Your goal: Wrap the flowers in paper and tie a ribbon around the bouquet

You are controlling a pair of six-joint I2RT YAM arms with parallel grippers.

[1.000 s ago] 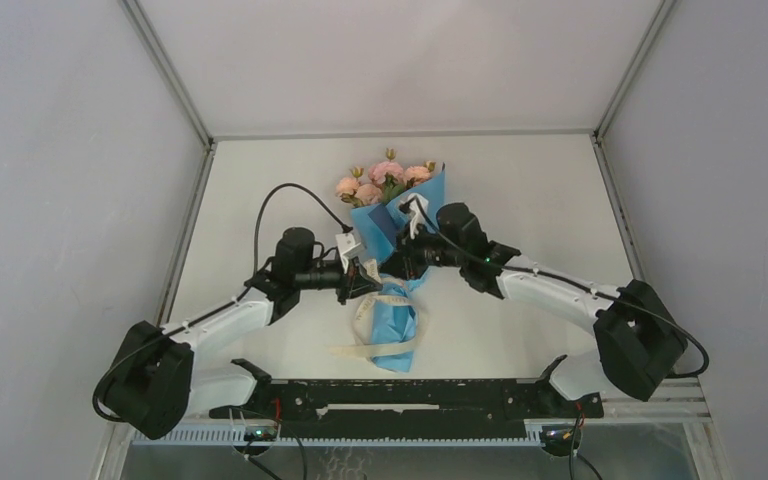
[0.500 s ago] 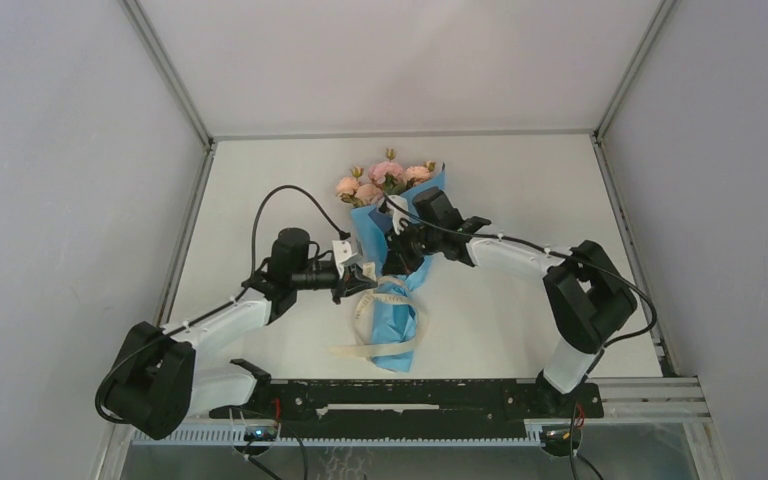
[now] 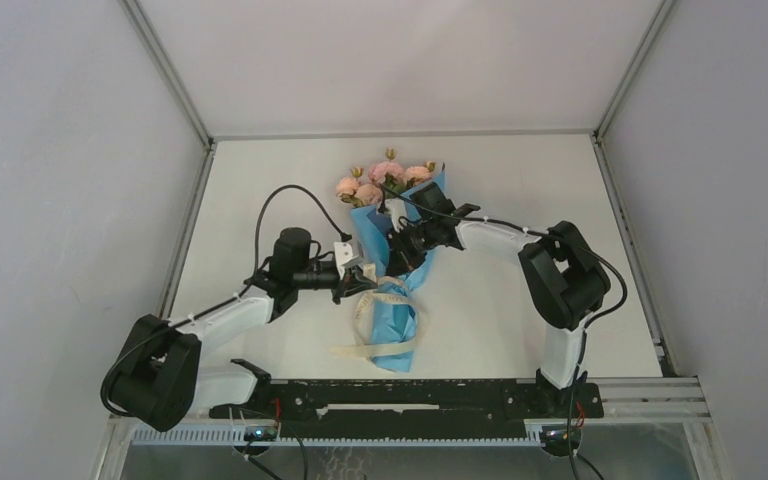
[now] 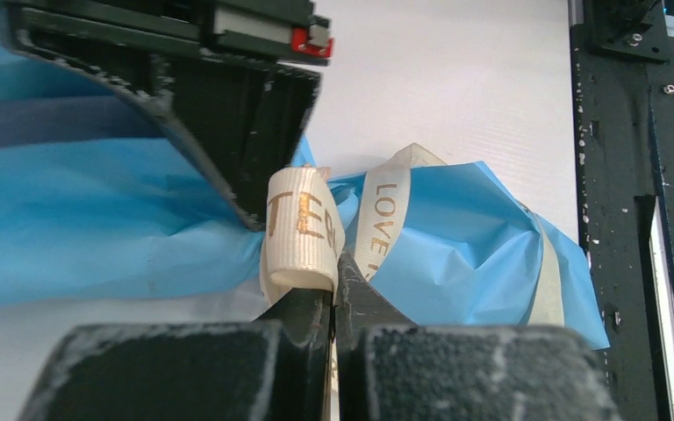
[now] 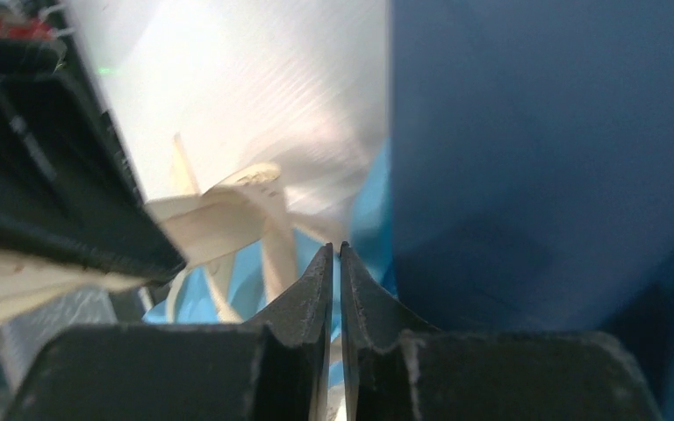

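The bouquet [image 3: 397, 300] lies down the middle of the table, a light blue paper [image 3: 372, 225] cone with pink flowers [image 3: 385, 178] at its far end. A cream ribbon [image 3: 388, 298] with gold lettering crosses the cone's narrow part, and its tail [image 3: 358, 350] trails to the near left. My left gripper [image 3: 365, 279] [image 4: 335, 272] is shut on a loop of the ribbon [image 4: 303, 230] beside the paper [image 4: 465, 263]. My right gripper [image 3: 400, 252] [image 5: 335, 250] faces it over the cone, against the same loop. It is shut down to a thin slit with a pale strip in it. More ribbon [image 5: 228, 219] and dark paper [image 5: 535, 175] lie beyond.
The white table [image 3: 530, 190] is boxed in by grey walls and metal corner posts. A black rail [image 3: 410, 395] carrying both arm bases runs along the near edge. The right arm's elbow [image 3: 560, 275] stands high on the right, and a black cable [image 3: 280, 195] arcs over the left arm.
The right arm folded its elbow up and back toward its base. Its gripper slid a little farther along the cone and its jaws narrowed. The left gripper shifted slightly left with the ribbon.
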